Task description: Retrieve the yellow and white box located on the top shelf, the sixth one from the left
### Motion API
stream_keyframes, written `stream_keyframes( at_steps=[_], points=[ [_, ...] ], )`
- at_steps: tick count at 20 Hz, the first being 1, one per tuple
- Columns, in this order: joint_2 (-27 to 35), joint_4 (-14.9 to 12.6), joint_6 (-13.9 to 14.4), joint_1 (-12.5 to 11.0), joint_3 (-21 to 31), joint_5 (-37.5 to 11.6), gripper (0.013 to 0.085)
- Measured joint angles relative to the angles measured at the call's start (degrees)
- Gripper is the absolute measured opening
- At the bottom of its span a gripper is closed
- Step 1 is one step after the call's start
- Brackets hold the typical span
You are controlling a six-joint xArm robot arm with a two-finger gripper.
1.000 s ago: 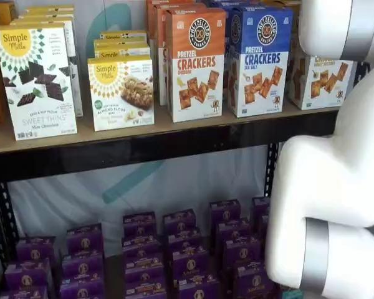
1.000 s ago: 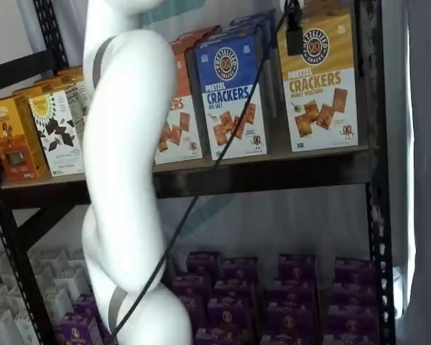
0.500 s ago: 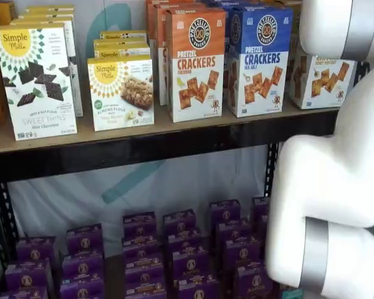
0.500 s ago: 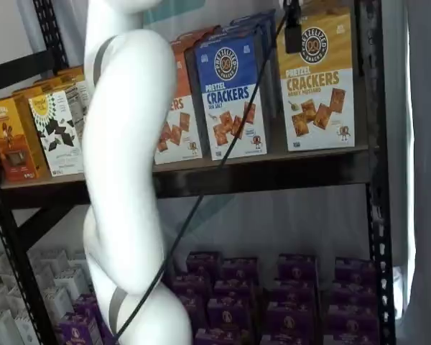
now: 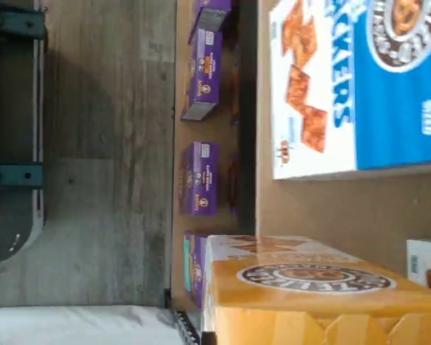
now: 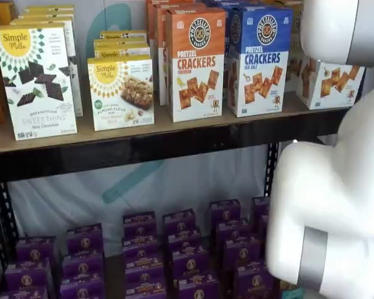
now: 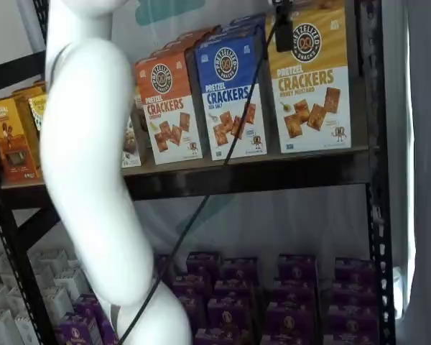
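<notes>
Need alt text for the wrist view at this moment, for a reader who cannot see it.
Wrist camera picture turned on its side: the yellow and white box fills the near corner, its round dark logo showing, resting on the top shelf beside a blue Pretzel Crackers box. Beyond the shelf edge, purple boxes sit on a lower level above grey wood-look flooring. No pincer fingers show.

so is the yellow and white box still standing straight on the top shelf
Yes: in the second shelf view the yellow and white box stands upright, its base edge on the top shelf.
</notes>
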Motion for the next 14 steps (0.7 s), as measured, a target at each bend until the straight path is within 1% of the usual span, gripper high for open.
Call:
stream_keyframes(
  at_steps=[4,6,10,14],
  points=[
    [-4.04,-0.93,-1.13,-0.85,3.60,1.25,0.0610],
    [-6.18,-1.66,-1.30,-0.77,5.73,1.82,0.0610],
    [-10.04,-3.75,-0.45,0.98,10.25,2.40,0.0610],
    [-13.71,-4.71,1.13,2.98,15.11,1.91,0.0610]
  ],
)
